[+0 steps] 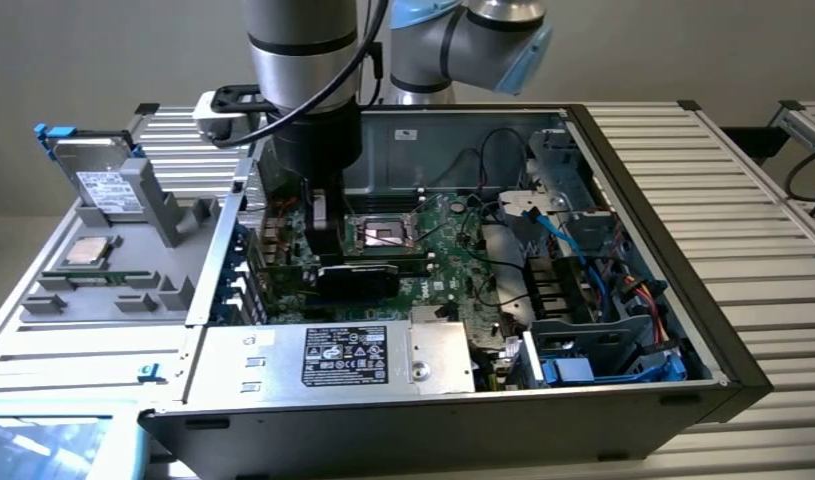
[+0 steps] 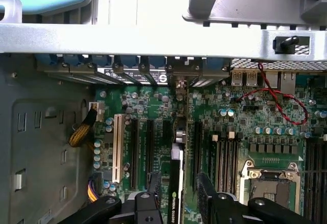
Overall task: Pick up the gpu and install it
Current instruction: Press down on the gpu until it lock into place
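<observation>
1. Fingers (image 2: pixel 153 185) of the gripper (image 2: pixel 176 188) are open around the gpu (image 2: pixel 174 183), which stands edge-up between them.
2. Upright, the card sits low over the motherboard (image 2: pixel 245 132), among the black expansion slots (image 2: pixel 134 152) and beside the white slot (image 2: pixel 117 147).
3. Seen from outside, the gripper (image 1: pixel 330 235) reaches down inside the open computer case (image 1: pixel 647 250), with the gpu (image 1: pixel 358 275) just near the CPU socket (image 1: pixel 384 235).
4. Off to the exterior view's left, a hard drive (image 1: pixel 107 185) stands in a grey fixture (image 1: pixel 114 270).

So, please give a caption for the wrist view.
Gripper open around the gpu edge-on above the motherboard slots.
</observation>
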